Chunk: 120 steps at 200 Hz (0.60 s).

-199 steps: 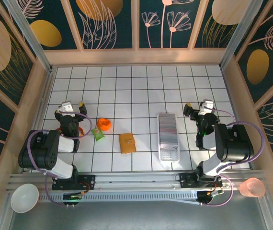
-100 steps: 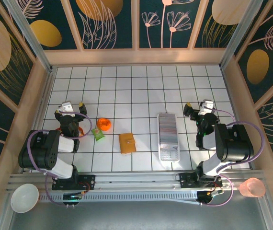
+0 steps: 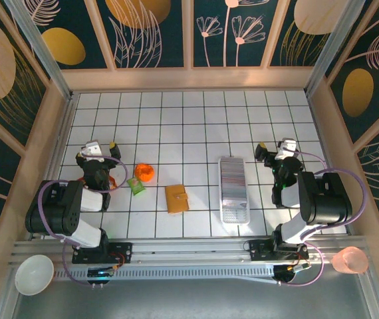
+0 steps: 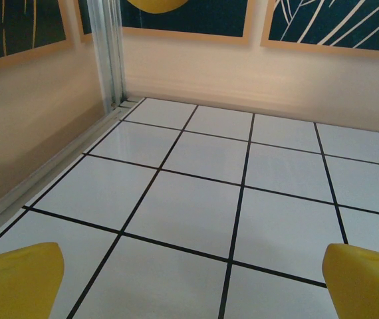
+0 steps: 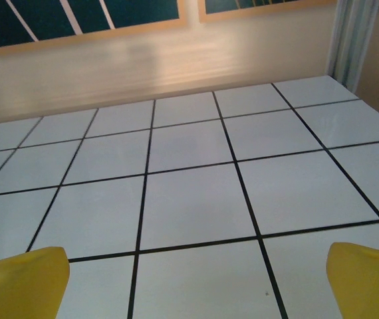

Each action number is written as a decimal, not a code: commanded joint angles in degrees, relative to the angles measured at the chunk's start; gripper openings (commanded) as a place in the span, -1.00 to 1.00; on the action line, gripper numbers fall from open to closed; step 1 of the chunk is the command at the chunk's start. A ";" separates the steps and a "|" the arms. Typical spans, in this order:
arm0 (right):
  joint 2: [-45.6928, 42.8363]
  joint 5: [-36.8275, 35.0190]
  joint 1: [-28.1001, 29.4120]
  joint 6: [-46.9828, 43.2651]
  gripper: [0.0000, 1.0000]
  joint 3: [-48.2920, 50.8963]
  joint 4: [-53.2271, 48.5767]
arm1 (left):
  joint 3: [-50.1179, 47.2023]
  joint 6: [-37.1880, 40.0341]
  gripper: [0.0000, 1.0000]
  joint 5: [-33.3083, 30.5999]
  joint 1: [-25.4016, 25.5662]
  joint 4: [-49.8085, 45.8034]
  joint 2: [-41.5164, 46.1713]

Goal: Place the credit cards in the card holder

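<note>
The tan-brown card holder (image 3: 177, 199) lies shut on the tiled table near the front middle. To its right, the credit cards (image 3: 233, 178) stand edge-on as a row of grey-white stripes inside a long clear tray (image 3: 235, 216). My left gripper (image 3: 97, 150) rests at the left of the table, open and with nothing in it, well left of the card holder. Its yellow fingertips (image 4: 18, 280) frame bare tiles ahead of the left gripper (image 4: 196, 292). My right gripper (image 3: 274, 148) is just right of the tray, also open and with nothing between its fingertips (image 5: 367, 279); bare tiles lie under the right gripper (image 5: 193, 286).
An orange object (image 3: 144, 173) and a small green packet (image 3: 136, 187) lie between the left arm and the card holder. A white bowl (image 3: 33, 274) and a pink cup (image 3: 350, 260) sit off the table at the front corners. Wooden walls (image 4: 36, 133) enclose the table.
</note>
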<state>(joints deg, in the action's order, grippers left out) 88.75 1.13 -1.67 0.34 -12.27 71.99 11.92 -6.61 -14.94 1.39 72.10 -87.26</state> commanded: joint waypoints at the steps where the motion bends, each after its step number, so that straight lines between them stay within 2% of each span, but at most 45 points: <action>1: -7.33 -6.78 3.06 -1.19 0.99 -1.51 -4.93 | 2.04 1.27 0.98 2.58 -0.39 -0.90 2.25; 17: -15.63 -10.74 5.53 -1.87 0.99 0.10 -9.13 | 6.32 1.48 0.98 5.15 -0.25 -13.92 8.04; 27: -21.43 -12.60 5.82 -0.30 0.99 1.66 -11.02 | 9.37 -2.16 0.98 2.57 -0.24 -24.30 12.75; 35: -26.80 -13.76 5.77 2.88 0.99 1.16 -17.06 | 10.36 -5.76 0.98 0.26 -0.25 -28.82 16.40; 43: -31.87 -14.24 5.36 6.70 0.99 -1.47 -26.64 | 10.68 -12.32 0.97 -2.36 -0.25 -32.06 20.15; 54: -37.03 -15.44 4.38 14.00 0.99 -6.49 -42.15 | 12.02 -27.05 0.98 -4.93 -0.32 -41.96 25.61; 64: -39.54 -20.67 3.97 24.42 0.99 -10.17 -53.48 | 11.53 -35.74 0.98 -2.61 -0.25 -47.77 30.10; 73: -40.42 -22.96 3.39 31.29 0.99 -12.45 -60.72 | 8.79 -37.80 0.98 2.02 -0.33 -45.32 33.82; 82: -40.59 -19.59 2.10 31.09 0.98 -14.41 -63.91 | 5.72 -37.52 0.98 7.83 -0.33 -41.58 37.84; 94: -40.39 -15.36 1.31 30.83 0.98 -16.96 -68.10 | 3.64 -40.89 0.98 12.33 -0.29 -42.03 43.35; 108: -39.91 -12.75 1.01 31.14 0.98 -20.52 -73.29 | 5.08 -43.83 0.98 15.19 -0.33 -50.05 47.47; 120: -39.97 -9.42 1.05 30.95 0.98 -22.71 -75.69 | 7.76 -43.46 0.98 17.07 -0.33 -58.44 48.90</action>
<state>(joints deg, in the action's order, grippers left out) 48.71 -13.45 -0.40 26.52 -30.52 11.11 16.95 -42.63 -6.04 1.28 28.99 -41.43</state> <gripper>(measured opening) 0.990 0.988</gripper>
